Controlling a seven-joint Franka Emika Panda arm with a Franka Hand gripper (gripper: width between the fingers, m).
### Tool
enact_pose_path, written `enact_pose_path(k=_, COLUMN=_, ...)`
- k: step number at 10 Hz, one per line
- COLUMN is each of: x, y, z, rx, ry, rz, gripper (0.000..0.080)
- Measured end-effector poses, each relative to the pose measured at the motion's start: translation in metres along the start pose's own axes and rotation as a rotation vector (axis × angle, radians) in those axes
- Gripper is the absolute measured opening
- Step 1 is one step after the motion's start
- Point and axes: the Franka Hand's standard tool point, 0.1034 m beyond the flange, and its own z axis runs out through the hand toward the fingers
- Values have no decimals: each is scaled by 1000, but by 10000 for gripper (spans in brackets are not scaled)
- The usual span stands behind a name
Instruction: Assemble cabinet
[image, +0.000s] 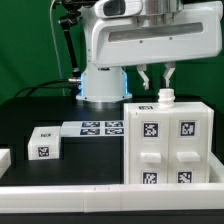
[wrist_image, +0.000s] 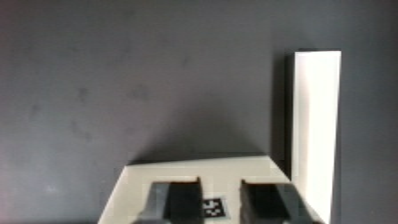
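While upright under the pincer (image: 157, 84), cabinet (image: 168, 150), tagged front toward exterior camera.

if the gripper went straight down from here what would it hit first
Probably the small white piece standing on the cabinet, just under the nearly closed gripper; depth is unclear, so it might meet the cabinet top instead.

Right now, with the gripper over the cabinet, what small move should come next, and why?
Probably open the gripper. Its jaws are nearly closed, holding nothing, just above the small white piece standing on top of the cabinet. Depth alignment cannot be judged here.
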Motion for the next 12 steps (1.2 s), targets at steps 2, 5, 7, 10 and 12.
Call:
enact_pose_path(k=2, x=0, y=0, z=0, rx=0, ry=0, rz=0, gripper=194)
enact_pose_path(k=5, x=0, y=0, z=0, rx=0, ry=0, rz=0, gripper=580)
enact_pose_path(k=7, x=-12, y=0, z=13, rx=-5, ry=-1, rz=3, gripper=772)
enact_pose_path(k=10, x=-69, y=22, z=52, rx=-26, ry=-32, rz=8, gripper=794)
enact_pose_path(k=12, x=-88, y=57, z=67, rx=-33, ry=-39, rz=-10, gripper=796)
